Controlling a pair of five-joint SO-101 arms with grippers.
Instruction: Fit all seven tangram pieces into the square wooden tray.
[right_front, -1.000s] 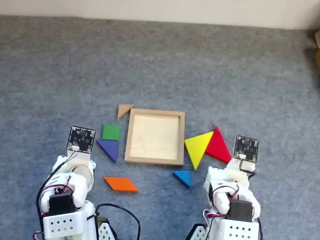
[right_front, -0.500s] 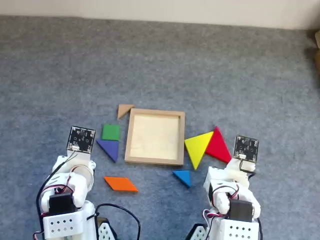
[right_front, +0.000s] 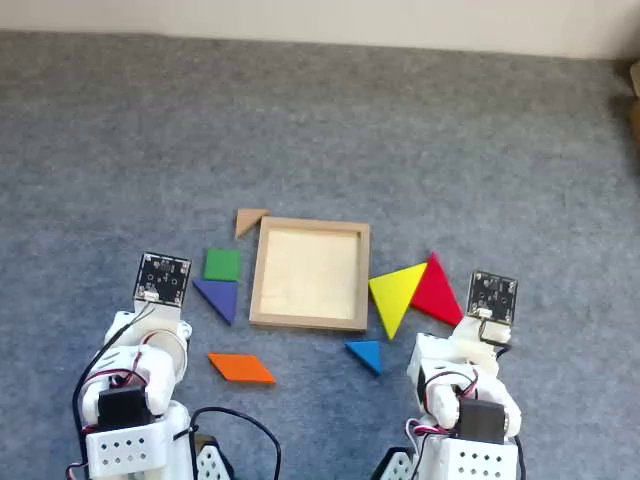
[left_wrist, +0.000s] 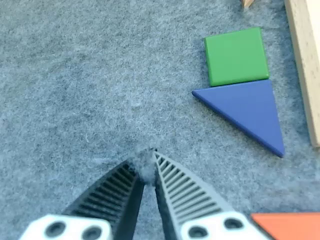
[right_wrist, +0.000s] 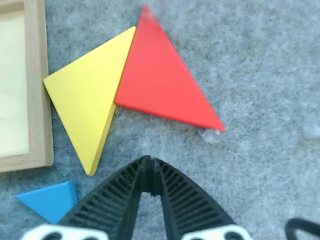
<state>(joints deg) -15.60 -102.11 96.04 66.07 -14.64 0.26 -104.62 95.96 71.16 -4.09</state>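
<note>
The square wooden tray (right_front: 309, 320) lies in the middle of the grey carpet with nothing in it. On its left are a green square (right_front: 222, 264), a dark blue triangle (right_front: 219, 296), a tan triangle (right_front: 248, 219) and an orange parallelogram (right_front: 240, 368). On its right lie a yellow triangle (right_front: 396, 291), a red triangle (right_front: 436, 291) and a small blue triangle (right_front: 366, 354). My left gripper (left_wrist: 148, 155) is shut over bare carpet, short of the dark blue triangle (left_wrist: 246, 112). My right gripper (right_wrist: 148, 162) is shut just short of the red triangle (right_wrist: 161, 85) and yellow triangle (right_wrist: 90, 102).
Both arm bases stand at the near edge, the left arm (right_front: 140, 390) and the right arm (right_front: 467, 385). Open carpet stretches beyond the tray to a pale wall strip (right_front: 320, 20) at the far side.
</note>
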